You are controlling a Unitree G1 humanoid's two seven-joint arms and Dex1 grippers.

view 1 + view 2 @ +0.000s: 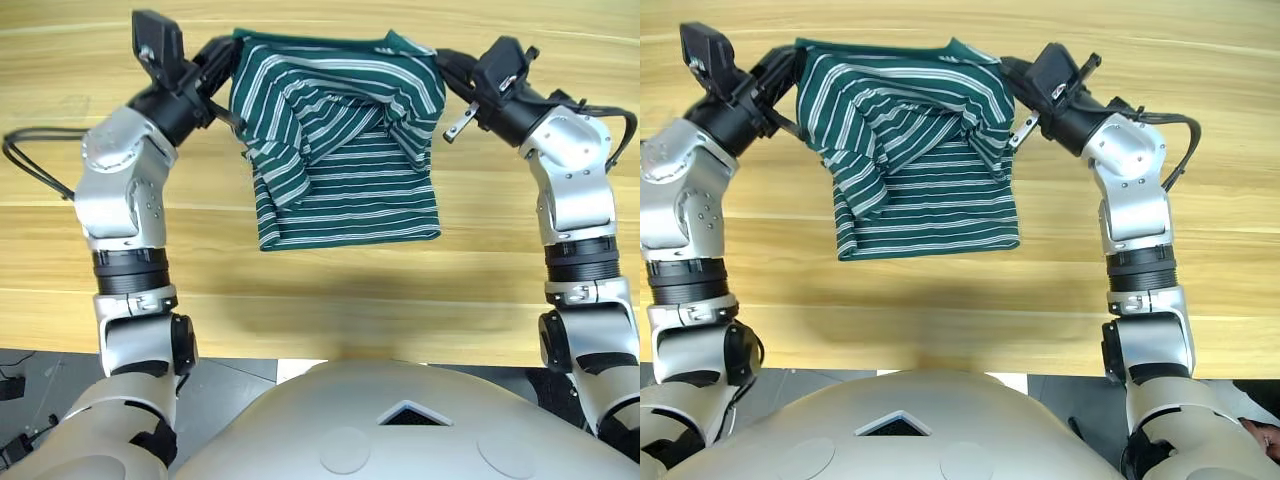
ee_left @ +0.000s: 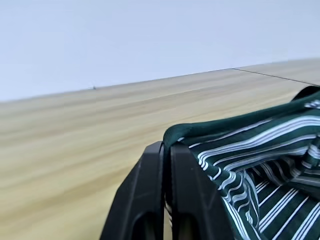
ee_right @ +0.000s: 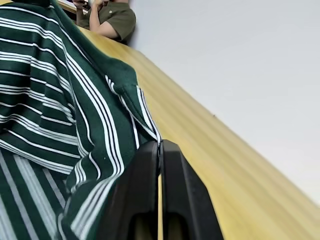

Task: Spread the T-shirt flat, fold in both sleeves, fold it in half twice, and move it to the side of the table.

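visibly rumpled, green white-striped t-shirt [image 1: 340,140] hangs folded.

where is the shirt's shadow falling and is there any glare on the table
Left eye view: a soft, diffuse shadow on the table, on the robot's side of the T-shirt; no glare on the wood. Left wrist view: even light, no glare either.

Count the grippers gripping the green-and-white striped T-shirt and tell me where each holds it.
2. The left gripper is shut on the green-and-white striped fabric T-shirt's upper edge at its left end; the right gripper is shut on the same edge at its right end.
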